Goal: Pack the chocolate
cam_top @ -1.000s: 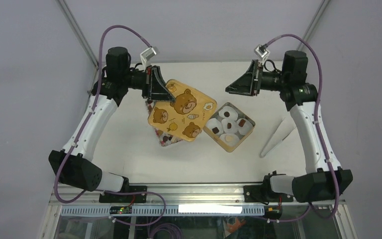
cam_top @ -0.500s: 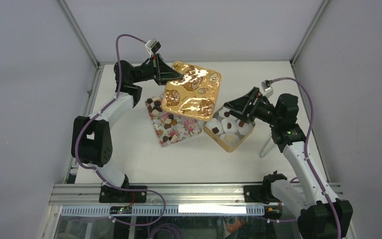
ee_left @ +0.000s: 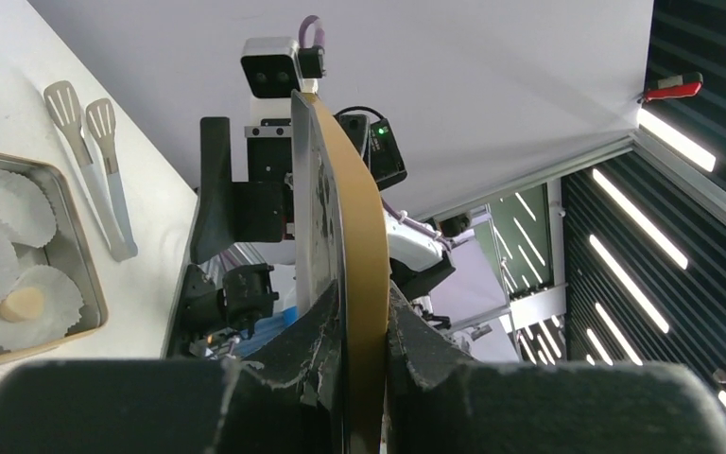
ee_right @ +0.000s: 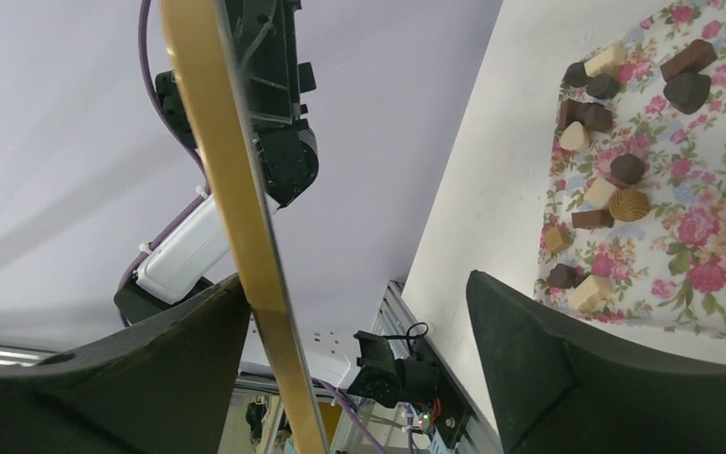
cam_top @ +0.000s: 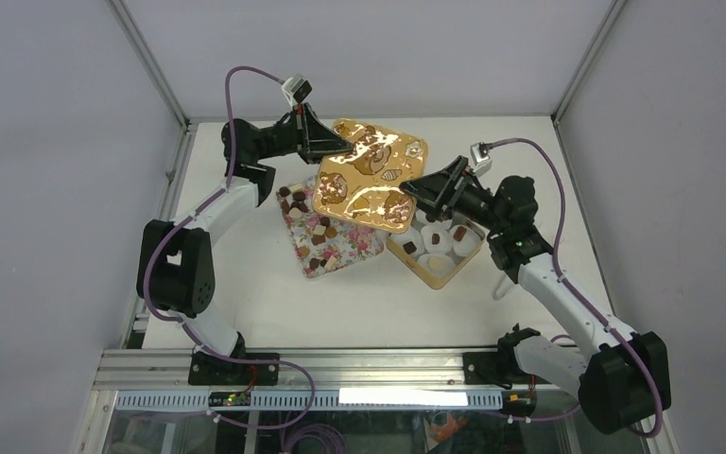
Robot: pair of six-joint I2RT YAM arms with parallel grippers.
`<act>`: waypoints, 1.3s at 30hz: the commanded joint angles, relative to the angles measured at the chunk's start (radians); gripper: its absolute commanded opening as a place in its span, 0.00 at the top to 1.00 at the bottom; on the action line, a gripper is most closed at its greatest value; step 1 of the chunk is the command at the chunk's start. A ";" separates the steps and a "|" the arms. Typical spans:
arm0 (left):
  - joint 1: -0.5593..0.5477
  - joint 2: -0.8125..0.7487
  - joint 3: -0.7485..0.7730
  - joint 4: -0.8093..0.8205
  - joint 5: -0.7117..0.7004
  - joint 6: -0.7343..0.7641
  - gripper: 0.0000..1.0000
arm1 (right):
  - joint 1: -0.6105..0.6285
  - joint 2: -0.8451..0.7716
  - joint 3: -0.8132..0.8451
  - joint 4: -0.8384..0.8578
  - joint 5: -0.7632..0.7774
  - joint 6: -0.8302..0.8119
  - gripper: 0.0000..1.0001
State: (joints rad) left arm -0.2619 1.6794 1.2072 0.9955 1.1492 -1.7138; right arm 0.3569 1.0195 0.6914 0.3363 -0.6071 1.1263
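Several small chocolate pieces (cam_top: 314, 227), dark brown and tan, lie on a pink floral tray (cam_top: 354, 248); they also show in the right wrist view (ee_right: 624, 170). My left gripper (cam_top: 336, 147) is shut on the far left edge of a gold bear-printed tin lid (cam_top: 369, 180) and holds it tilted above the tray; the left wrist view shows the lid (ee_left: 354, 218) edge-on between the jaws (ee_left: 364, 303). My right gripper (cam_top: 418, 184) is open at the lid's right edge; the lid's rim (ee_right: 236, 189) lies against its left finger (ee_right: 357, 284).
A gold square tin (cam_top: 414, 265) with white paper cups (cam_top: 435, 241), a few holding chocolates, stands right of the tray; its rim (ee_left: 80, 265) shows in the left wrist view. White tongs (cam_top: 513, 274) lie at the right, partly under my right arm.
The left gripper turned the lid and moved it back and to the right and now holds it tilted. The right arm swung left and its open gripper reached the lid's right edge.
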 commanded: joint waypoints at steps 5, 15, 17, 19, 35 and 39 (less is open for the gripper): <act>-0.011 -0.009 -0.004 -0.033 -0.027 0.045 1.00 | 0.020 0.061 0.063 0.272 0.007 0.126 0.61; -0.025 0.056 0.046 -0.347 -0.032 0.274 0.02 | -0.001 -0.148 0.044 -0.075 0.171 0.009 1.00; -0.025 0.051 0.063 -0.492 -0.054 0.375 0.01 | -0.031 -0.233 0.050 -0.239 0.275 -0.030 1.00; -0.025 0.040 0.095 -0.723 -0.099 0.538 0.01 | -0.088 -0.333 0.049 -0.461 0.407 -0.032 1.00; -0.099 0.141 0.285 -1.306 -0.405 0.863 0.01 | -0.203 -0.301 -0.128 -0.382 0.427 0.163 1.00; -0.117 0.262 0.353 -1.323 -0.364 0.885 0.01 | -0.211 -0.236 -0.224 -0.191 0.435 0.179 1.00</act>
State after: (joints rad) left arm -0.3676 1.8679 1.4902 -0.2878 0.7609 -0.8806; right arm 0.1543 0.7414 0.5186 -0.0959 -0.1898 1.2743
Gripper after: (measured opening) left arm 0.991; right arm 0.096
